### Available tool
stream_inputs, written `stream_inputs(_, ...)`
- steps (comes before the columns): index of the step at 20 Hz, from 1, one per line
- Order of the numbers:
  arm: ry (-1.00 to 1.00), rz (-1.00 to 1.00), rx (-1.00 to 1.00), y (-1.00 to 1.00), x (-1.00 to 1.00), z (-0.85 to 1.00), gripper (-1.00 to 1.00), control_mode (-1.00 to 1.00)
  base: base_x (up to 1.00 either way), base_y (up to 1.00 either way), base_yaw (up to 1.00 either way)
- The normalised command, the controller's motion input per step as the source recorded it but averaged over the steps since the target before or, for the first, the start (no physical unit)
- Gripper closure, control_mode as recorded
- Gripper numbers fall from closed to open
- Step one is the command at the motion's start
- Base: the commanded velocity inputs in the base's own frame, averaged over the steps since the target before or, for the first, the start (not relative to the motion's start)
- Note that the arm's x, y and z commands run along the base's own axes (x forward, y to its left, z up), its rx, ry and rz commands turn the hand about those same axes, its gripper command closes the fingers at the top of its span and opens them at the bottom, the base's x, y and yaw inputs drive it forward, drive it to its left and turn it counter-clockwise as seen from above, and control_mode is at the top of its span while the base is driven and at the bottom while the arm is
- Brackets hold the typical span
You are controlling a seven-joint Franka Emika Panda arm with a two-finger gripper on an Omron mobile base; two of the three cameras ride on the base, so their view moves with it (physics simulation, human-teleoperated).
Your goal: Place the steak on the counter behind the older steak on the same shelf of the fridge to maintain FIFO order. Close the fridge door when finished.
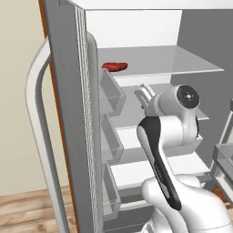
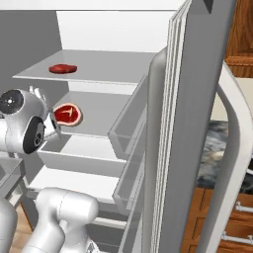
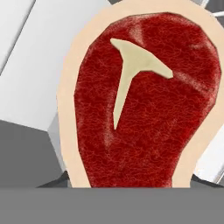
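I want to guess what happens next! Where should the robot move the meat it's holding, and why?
Probably lift it higher: the tool holds the tan-rimmed steak below the shelf where the older red steak lies, and it has to end up behind that one.

You've got a steak [image 3: 144,100] with a dark red, finely veined centre, a pale tan T-shaped bone mark and a peach-tan fat rim. The older steak [image 2: 63,68] is plain bright red all over. Shelf [image 1: 182,61] is pale grey, translucent. Fridge [image 2: 118,29] is white inside, grey outside, with a pale door handle [image 1: 38,132]. Counter [image 2: 222,148] is dark with white veining, brown wood below. Arm [image 1: 175,127] is white with black joints.
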Motion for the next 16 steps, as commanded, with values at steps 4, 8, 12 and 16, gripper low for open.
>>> stream_inputs(4,-0.43,0.04,-0.16,-0.03,0.0,0.92,1.0,-1.0,0.0,0.0,0.0)
stream_inputs(8,-0.3,0.0,-0.13,0.0,0.0,1.0,1.0,-1.0,0.0,0.0,0.0)
stream_inputs(12,-0.12,0.0,-0.03,0.0,0.02,0.98,1.0,-1.0,0.0,0.0,0.0)
stream_inputs(16,-0.01,0.0,0.0,-0.16,0.11,0.81,1.0,-1.0,0.0,0.0,0.0)
